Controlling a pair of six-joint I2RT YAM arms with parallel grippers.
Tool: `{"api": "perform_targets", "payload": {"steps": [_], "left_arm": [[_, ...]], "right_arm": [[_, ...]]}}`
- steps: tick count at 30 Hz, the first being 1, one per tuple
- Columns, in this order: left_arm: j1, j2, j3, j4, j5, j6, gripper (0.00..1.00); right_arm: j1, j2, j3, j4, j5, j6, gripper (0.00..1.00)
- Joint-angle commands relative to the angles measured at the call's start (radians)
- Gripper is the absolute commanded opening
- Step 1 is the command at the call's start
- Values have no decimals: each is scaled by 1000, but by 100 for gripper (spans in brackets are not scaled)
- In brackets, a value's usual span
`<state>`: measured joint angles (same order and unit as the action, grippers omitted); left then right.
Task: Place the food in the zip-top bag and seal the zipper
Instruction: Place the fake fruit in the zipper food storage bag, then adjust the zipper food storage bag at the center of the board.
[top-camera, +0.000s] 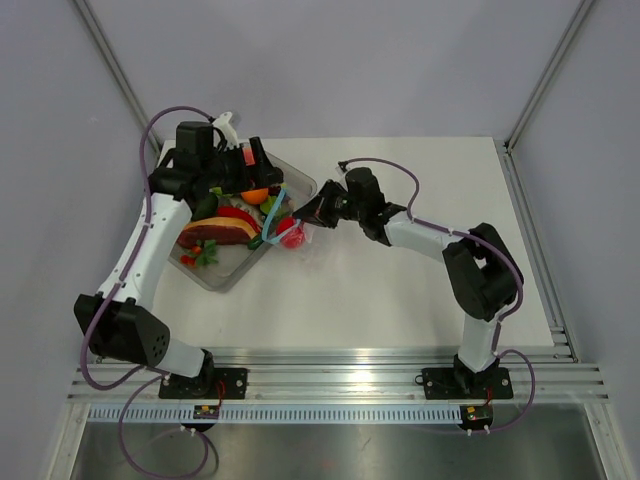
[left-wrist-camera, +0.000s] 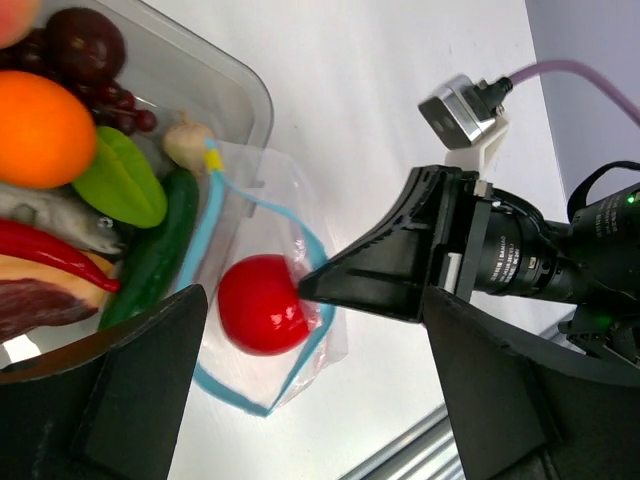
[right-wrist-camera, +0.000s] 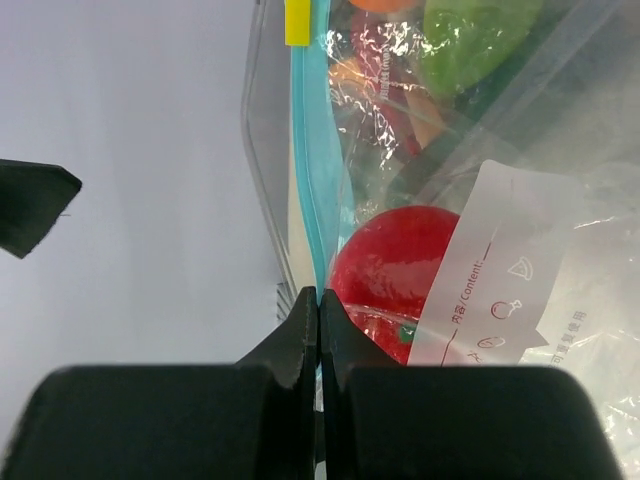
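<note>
Shows a clear zip-top bag (left-wrist-camera: 290, 195) on the table (left-wrist-camera: 400, 80) against a tub (left-wrist-camera: 215, 75), one round red food piece (left-wrist-camera: 262, 305) inside the bag, an orange (left-wrist-camera: 40, 130), cucumber (left-wrist-camera: 155, 250), chilli (left-wrist-camera: 50, 250) and grapes (left-wrist-camera: 95, 50) in the tub. Reads "Content" on the bag's white label (right-wrist-camera: 490, 270), the rest too small. Has the right tool (right-wrist-camera: 318, 300) clamped on the bag's light-blue zipper (left-wrist-camera: 210, 225) edge, the left tool (top-camera: 243, 160) spread apart above the tub.

Room to the right and front, crowding at the left

The worktop (top-camera: 400, 290) was left bare right of and before the zip-top bag (left-wrist-camera: 300, 215). The left was blocked by the clear tub (left-wrist-camera: 255, 95), heaped with food (left-wrist-camera: 45, 130), the bag lying against its corner. The zipper (right-wrist-camera: 305, 200) was clamped by the right pincer (left-wrist-camera: 305, 288), and the space above was spanned by the wide-parted left pincer (left-wrist-camera: 315, 340).
</note>
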<state>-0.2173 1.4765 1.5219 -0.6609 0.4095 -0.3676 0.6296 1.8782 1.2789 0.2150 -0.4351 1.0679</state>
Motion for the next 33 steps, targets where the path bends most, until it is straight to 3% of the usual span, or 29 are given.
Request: {"api": "perform_targets", "payload": {"steps": [1,8,22,23,24,27,28,29,32,33], "left_arm": [[25,-79,-51,1,5,-10,90],[29,-90,-204,49,55,-40,86],[29,-102,-298,70,14,-48,68],[29,-102,-299,73,15,-48,65],[29,-102,-304,78,18,-53,54],[27,-105,-309,89,31,-57,33],[27,-105,-312,93,38,-59,20],[27,-105,-313,96,48,-57,14],[16,-97,-319,113,69,-57,0],[3,-91,-321,121,74,-57,0]], "right_arm": [[-27,-80,-64,259,-100,59,0],[-36,-100,-121,444,-191,78,0],[-47,-114,-150,504,-215,104,0],[-47,-119,-150,489,-215,95,0],[-47,-126,-153,475,-211,87,0],[-51,-161,-136,338,-183,24,0],[-51,-175,-125,270,-162,-6,0],[-51,-192,-110,85,-131,-88,0],[-47,-258,-15,-325,85,-270,0],[-45,-289,-4,-371,155,-290,0]]}}
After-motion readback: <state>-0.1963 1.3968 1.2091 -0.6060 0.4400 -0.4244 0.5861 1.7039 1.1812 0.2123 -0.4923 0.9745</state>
